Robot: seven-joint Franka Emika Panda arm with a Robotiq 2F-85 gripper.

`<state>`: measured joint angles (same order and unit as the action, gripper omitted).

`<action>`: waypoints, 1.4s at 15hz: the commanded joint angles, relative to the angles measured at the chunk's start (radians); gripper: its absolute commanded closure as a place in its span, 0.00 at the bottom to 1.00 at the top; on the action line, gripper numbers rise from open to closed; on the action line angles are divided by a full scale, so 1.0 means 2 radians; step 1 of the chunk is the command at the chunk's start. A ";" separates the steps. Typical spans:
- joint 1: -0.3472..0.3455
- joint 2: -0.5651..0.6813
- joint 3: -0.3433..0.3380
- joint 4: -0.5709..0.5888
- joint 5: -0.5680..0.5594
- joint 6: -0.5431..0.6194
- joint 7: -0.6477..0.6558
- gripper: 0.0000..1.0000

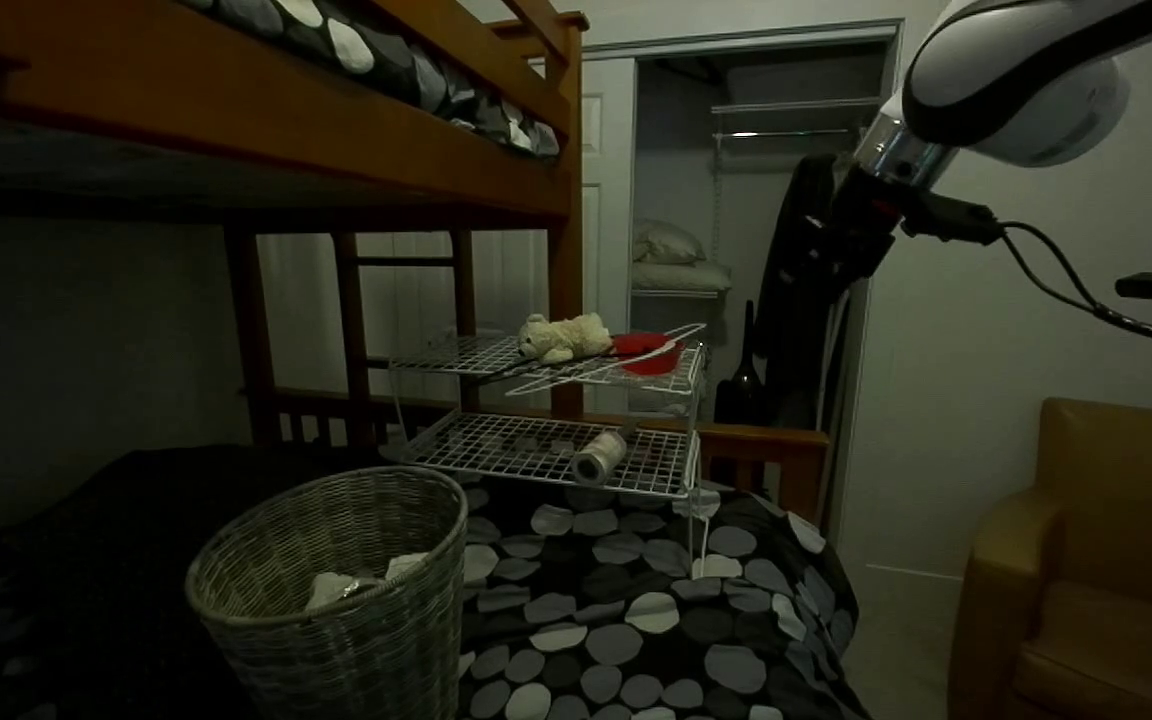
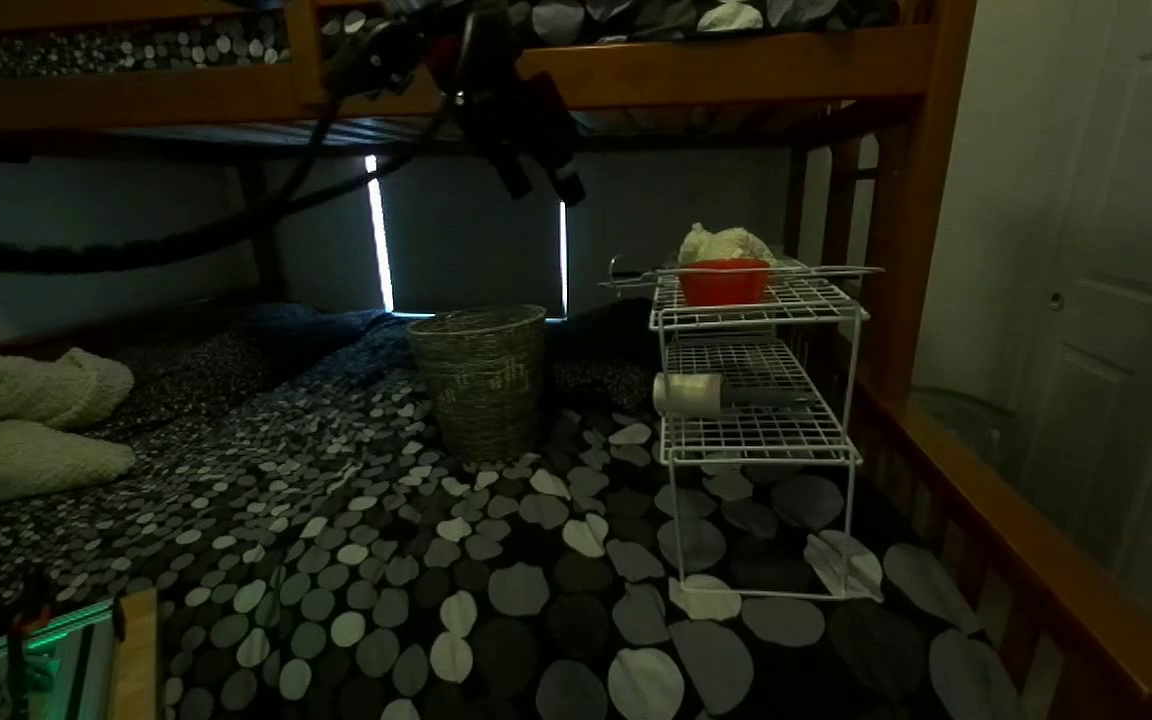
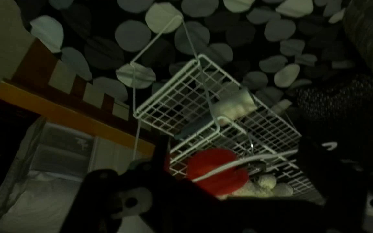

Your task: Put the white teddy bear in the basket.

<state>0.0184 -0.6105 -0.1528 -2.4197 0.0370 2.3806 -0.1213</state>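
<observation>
The white teddy bear lies on its front on the top tray of a wire rack. It also shows behind a red object in an exterior view, and partly hidden low in the wrist view. The grey-beige woven basket stands upright on the bed beside the rack and also shows in an exterior view. Some whitish items lie inside it. My gripper is open and empty in the air, higher than the rack and apart from the bear. Its dark fingers stand wide apart in the wrist view.
The white wire rack holds a red bowl-like object and a white hanger close to the bear. A lint roller lies on its lower tray. The bunk bed's wooden rail runs overhead. An armchair stands aside.
</observation>
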 commanded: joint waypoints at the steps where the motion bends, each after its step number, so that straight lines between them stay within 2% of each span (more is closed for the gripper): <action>1: 0.001 0.016 -0.005 0.012 0.029 0.017 -0.019 0.00; 4: 0.015 0.046 -0.018 0.035 0.056 0.031 -0.036 0.00; 11: 0.018 0.049 -0.018 0.040 0.058 0.032 -0.036 0.00; 12: 0.035 0.061 -0.024 0.046 0.072 0.047 -0.056 0.00; 14: 0.068 0.112 -0.033 0.089 0.082 0.056 -0.120 0.00; 16: 0.087 0.174 -0.037 0.158 0.090 0.039 -0.171 0.00; 18: 0.087 0.222 -0.040 0.218 0.092 0.019 -0.231 0.00; 21: 0.054 0.301 -0.025 0.311 0.078 0.006 -0.303 0.00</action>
<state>0.1753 -0.1666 -0.2104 -1.9936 0.1882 2.4571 -0.5848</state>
